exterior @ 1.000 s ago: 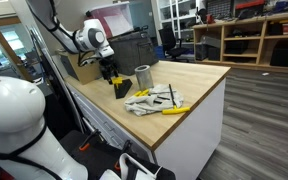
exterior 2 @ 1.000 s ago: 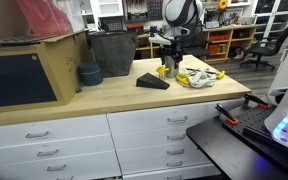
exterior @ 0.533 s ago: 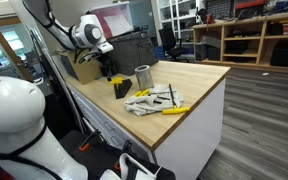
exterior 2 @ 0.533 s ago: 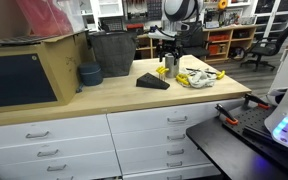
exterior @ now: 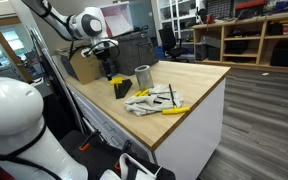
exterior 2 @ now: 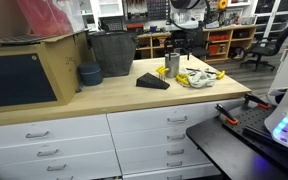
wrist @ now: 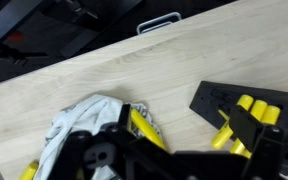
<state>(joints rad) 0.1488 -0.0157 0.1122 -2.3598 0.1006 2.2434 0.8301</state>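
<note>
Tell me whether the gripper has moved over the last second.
Yes. The gripper has risen, away from the black block on the counter.

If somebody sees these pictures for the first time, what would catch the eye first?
First comes the heap of white cloth and yellow-handled tools, lying near the front edge of the wooden worktop. Next to it lies a black wedge with yellow pieces, and the gripper hangs open in the air close to that wedge, holding nothing. A metal cup stands just behind the heap.

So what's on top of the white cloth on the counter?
A yellow-handled tool and a thin dark tool lie on the white cloth. Whatever is under its folds is hidden.
</note>
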